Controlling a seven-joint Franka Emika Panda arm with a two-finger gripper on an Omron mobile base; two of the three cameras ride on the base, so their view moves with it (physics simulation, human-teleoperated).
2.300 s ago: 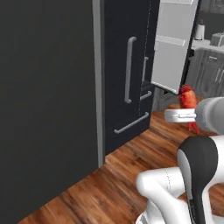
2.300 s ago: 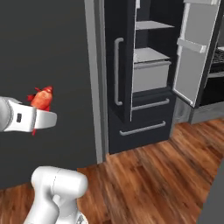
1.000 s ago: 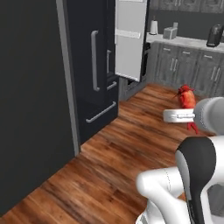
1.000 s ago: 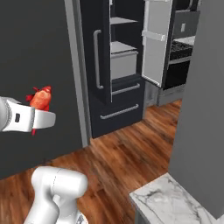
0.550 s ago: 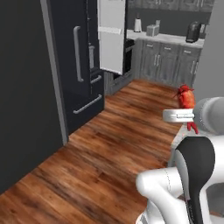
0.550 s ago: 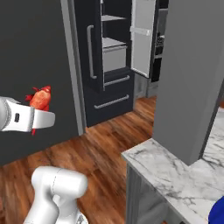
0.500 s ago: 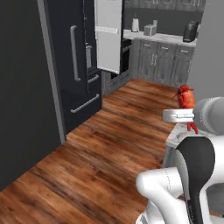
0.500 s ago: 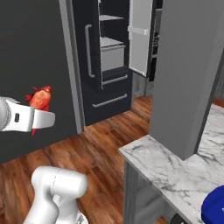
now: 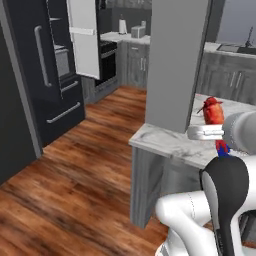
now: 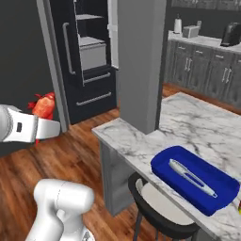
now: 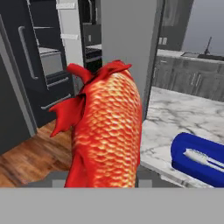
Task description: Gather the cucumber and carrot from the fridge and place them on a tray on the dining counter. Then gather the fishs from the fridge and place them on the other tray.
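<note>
Red-orange fish [image 11: 107,131] is up in the tool [image 10: 45,123], pinched between the jaws, carried at about chest height off the near end of the worktop [image 10: 193,122], not over it yet. Silver-grey tongs [image 10: 192,177] already lie lengthwise in the blue tray [image 10: 164,164]. Tray sits on the worktop's near edge, its left end near the corner and above a dark stool [image 10: 155,207]. Step in hand, my read: transport, then drop the red fish into that tray. To do it well: bring the tool across over the worktop, stay high enough to clear the tray's raised rim, aim for the free strip beside the silver tongs rather than on top of them, lower close to the tray floor before letting go so it doesn't bounce out. Fish sticks up mostly above the jaws, only a small bit below, so count that overhang when descending. Edges: a wide grey pillar [image 10: 141,56] stands on the worktop just behind and left of the tray, the main thing to swing wide of; approach from the open floor side. Tray is right at the worktop edge, so a nudge could push it off. Fridge [image 10: 80,52] is well apart behind, door [image 9: 84,37] open; wood floor [image 9: 65,180] between is open.
</note>
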